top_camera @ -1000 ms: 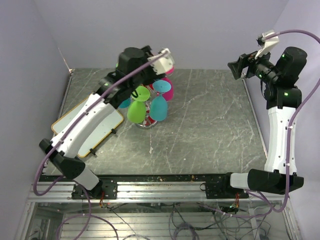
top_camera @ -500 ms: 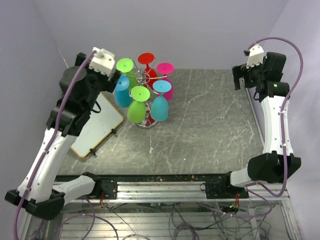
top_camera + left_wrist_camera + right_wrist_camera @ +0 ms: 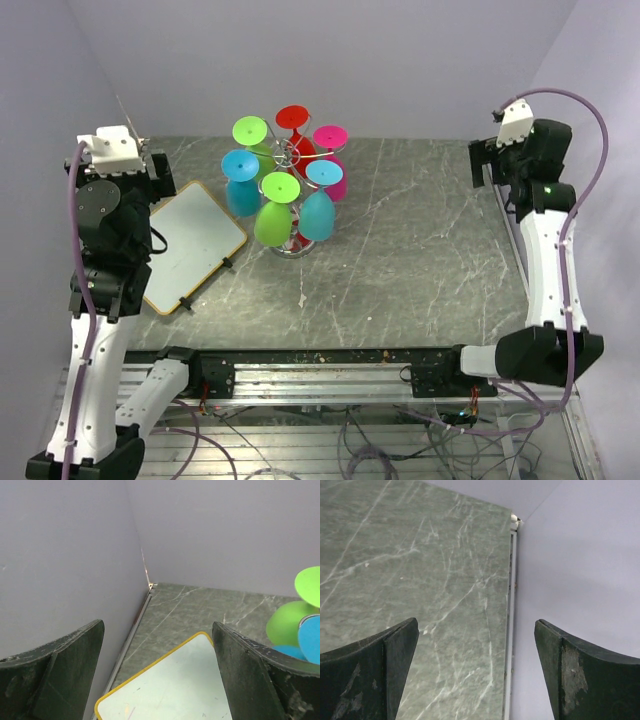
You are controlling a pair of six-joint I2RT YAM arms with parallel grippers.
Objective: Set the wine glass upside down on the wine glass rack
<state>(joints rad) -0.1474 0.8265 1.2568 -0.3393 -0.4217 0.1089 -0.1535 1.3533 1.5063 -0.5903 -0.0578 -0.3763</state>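
Six coloured plastic wine glasses point(image 3: 280, 215) hang upside down on the silver wire wine glass rack point(image 3: 289, 152), mid grey marbled table point(image 3: 420, 250). Left gripper point(image 3: 159, 675) and right gripper point(image 3: 476, 672) are wide open and empty, out at the sides. Placement looks done; next is probably just parking the arms.

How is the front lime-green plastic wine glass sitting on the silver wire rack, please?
Upside down: the glass has foot up, bowl below.
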